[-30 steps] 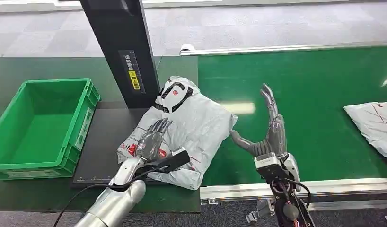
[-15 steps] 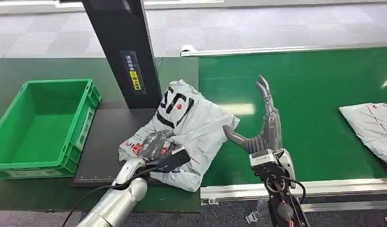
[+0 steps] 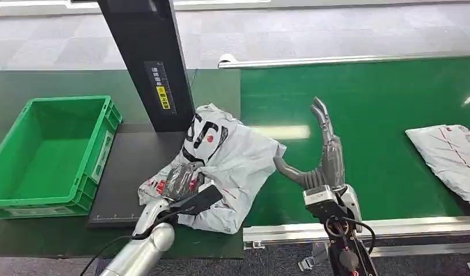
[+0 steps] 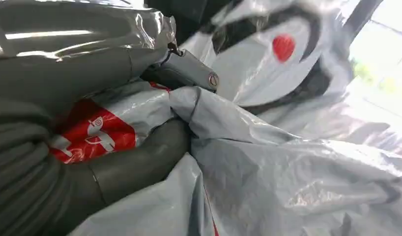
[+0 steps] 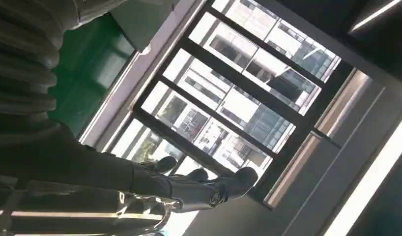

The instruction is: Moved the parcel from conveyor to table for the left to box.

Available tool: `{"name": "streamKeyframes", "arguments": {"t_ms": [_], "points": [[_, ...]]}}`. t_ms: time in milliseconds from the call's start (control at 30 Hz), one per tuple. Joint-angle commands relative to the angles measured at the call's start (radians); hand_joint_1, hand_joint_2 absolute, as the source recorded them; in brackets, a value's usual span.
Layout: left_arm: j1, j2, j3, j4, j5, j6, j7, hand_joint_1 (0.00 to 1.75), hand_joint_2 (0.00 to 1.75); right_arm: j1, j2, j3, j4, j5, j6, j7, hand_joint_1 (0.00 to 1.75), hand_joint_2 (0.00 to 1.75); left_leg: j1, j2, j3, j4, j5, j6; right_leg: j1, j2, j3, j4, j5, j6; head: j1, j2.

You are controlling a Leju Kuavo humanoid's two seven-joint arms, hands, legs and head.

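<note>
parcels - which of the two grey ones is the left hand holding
The crumpled parcel beside the black post, half off the belt; the left hand grips its near corner. The other parcel lies flat, untouched, far right.

A pale grey parcel (image 3: 227,167) marked with black and red print is seen beside a bright green crate (image 3: 49,155); the conveyor (image 3: 370,115) is green, the bench (image 3: 26,86) dark green.

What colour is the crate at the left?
Green crate; the head view shows it best.
</note>
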Motion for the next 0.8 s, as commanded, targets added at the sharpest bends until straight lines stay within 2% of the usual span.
{"name": "streamKeyframes", "arguments": {"t_ms": [33, 67, 100, 133, 233, 367, 433, 533, 567, 600, 667, 700, 733, 767, 800], "points": [[0.062, 0.029, 0.040, -0.271, 0.018, 0.380, -0.190, 1.75, 1.75, -0.019, -0.019, -0.031, 0.002, -0.021, 0.026, 0.010, 0.00, 1.75, 0.000, 0.000, -0.002, 0.000, 0.000, 0.000, 0.000, 0.000, -0.002, 0.000, 0.000, 0.000, 0.000, 0.000], [0.080, 0.002, 0.111, -0.326, -0.044, 0.384, -0.216, 1.75, 1.75, -0.020, -0.019, -0.031, 0.008, -0.023, 0.026, 0.009, 0.00, 1.75, 0.000, 0.001, -0.002, 0.000, 0.000, 0.000, 0.000, 0.000, -0.002, 0.000, 0.000, 0.000, 0.000, 0.000], [0.114, -0.079, 0.270, -0.420, -0.181, 0.384, -0.297, 1.75, 1.75, -0.023, -0.017, -0.029, 0.022, -0.026, 0.025, 0.001, 0.00, 1.75, 0.001, 0.002, -0.003, 0.001, -0.001, 0.000, 0.001, 0.002, -0.003, 0.000, 0.000, 0.000, 0.000, 0.000], [0.119, -0.097, 0.330, -0.446, -0.185, 0.384, -0.330, 1.75, 1.75, -0.024, -0.016, -0.026, 0.030, -0.027, 0.019, -0.008, 0.00, 1.75, 0.000, 0.003, -0.003, 0.001, -0.001, 0.000, 0.000, 0.002, -0.004, 0.000, 0.000, 0.000, 0.000, 0.000], [0.079, -0.072, 0.414, -0.440, -0.218, 0.384, -0.332, 1.75, 1.75, -0.022, -0.020, -0.021, 0.032, -0.028, 0.008, -0.016, 0.00, 1.75, 0.000, 0.002, -0.005, 0.000, 0.000, 0.000, 0.000, 0.001, -0.005, 0.000, 0.000, 0.000, 0.000, 0.000], [0.070, -0.063, 0.416, -0.430, -0.210, 0.384, -0.332, 1.75, 1.75, -0.022, -0.021, -0.021, 0.032, -0.028, 0.008, -0.016, 0.00, 1.75, 0.000, 0.002, -0.004, 0.000, 0.000, -0.001, 0.000, 0.002, -0.005, 0.000, 0.001, -0.001, 0.000, 0.000], [0.048, -0.099, 0.504, -0.449, -0.292, 0.384, -0.356, 1.75, 1.75, -0.031, -0.029, -0.018, 0.042, -0.029, 0.006, -0.015, 0.00, 1.75, 0.000, 0.001, -0.005, 0.000, 0.000, -0.001, 0.000, 0.000, -0.005, 0.000, 0.000, -0.001, 0.000, 0.000], [-0.005, -0.095, 0.616, -0.454, -0.403, 0.384, -0.338, 1.75, 1.75, -0.045, -0.036, -0.009, 0.062, -0.038, 0.009, -0.017, 0.00, 1.75, 0.001, 0.002, -0.006, 0.000, 0.001, 0.000, 0.001, 0.001, -0.006, 0.000, 0.001, 0.000, 0.000, 0.000], [-0.025, -0.083, 0.646, -0.441, -0.443, 0.384, -0.315, 1.75, 1.75, -0.046, -0.036, -0.007, 0.065, -0.041, 0.010, -0.019, 0.00, 1.75, 0.001, 0.004, -0.006, 0.001, 0.000, 0.000, 0.001, 0.003, -0.006, 0.000, 0.001, 0.000, 0.000, 0.000], [-0.065, -0.050, 0.674, -0.400, -0.521, 0.384, -0.239, 1.75, 1.75, -0.046, -0.034, -0.005, 0.064, -0.041, 0.009, -0.019, 0.00, 1.75, 0.001, 0.004, -0.006, 0.001, 0.000, 0.000, 0.001, 0.003, -0.006, 0.000, 0.001, 0.000, 0.000, 0.000], [-0.138, 0.045, 0.667, -0.272, -0.625, 0.384, -0.083, 1.75, 1.75, -0.048, -0.035, -0.004, 0.059, -0.045, 0.011, -0.018, 0.00, 1.75, 0.000, 0.002, -0.005, 0.000, 0.001, -0.001, 0.000, 0.001, -0.005, 0.001, 0.001, -0.001, 0.000, 0.000], [-0.218, 0.127, 0.625, -0.119, -0.662, 0.384, 0.047, 1.75, 1.75, -0.050, -0.038, -0.003, 0.059, -0.045, 0.014, -0.016, 0.00, 1.75, 0.000, 0.001, -0.005, -0.001, 0.002, -0.001, 0.000, 0.000, -0.006, 0.001, 0.001, -0.001, 0.000, 0.000], [-0.261, 0.170, 0.607, -0.050, -0.682, 0.384, 0.107, 1.75, 1.75, -0.052, -0.040, 0.001, 0.062, -0.044, 0.019, -0.013, 0.00, 1.75, 0.000, -0.001, -0.004, -0.001, 0.002, -0.001, 0.000, -0.001, -0.005, 0.001, 0.001, -0.001, 0.000, 0.000], [-0.350, 0.231, 0.591, 0.144, -0.741, 0.364, 0.253, 1.75, 1.75, -0.052, -0.041, 0.003, 0.067, -0.042, 0.020, -0.013, 0.00, 1.75, 0.000, -0.001, -0.005, -0.001, 0.003, -0.002, 0.000, -0.002, -0.005, 0.001, 0.001, -0.002, 0.000, 0.000], [-0.393, 0.258, 0.580, 0.209, -0.753, 0.351, 0.287, 1.75, 1.75, -0.052, -0.042, 0.004, 0.070, -0.041, 0.021, -0.013, 0.00, 1.75, 0.000, -0.002, -0.004, -0.001, 0.003, -0.002, 0.000, -0.003, -0.004, 0.001, 0.001, -0.001, 0.000, 0.000]]}}
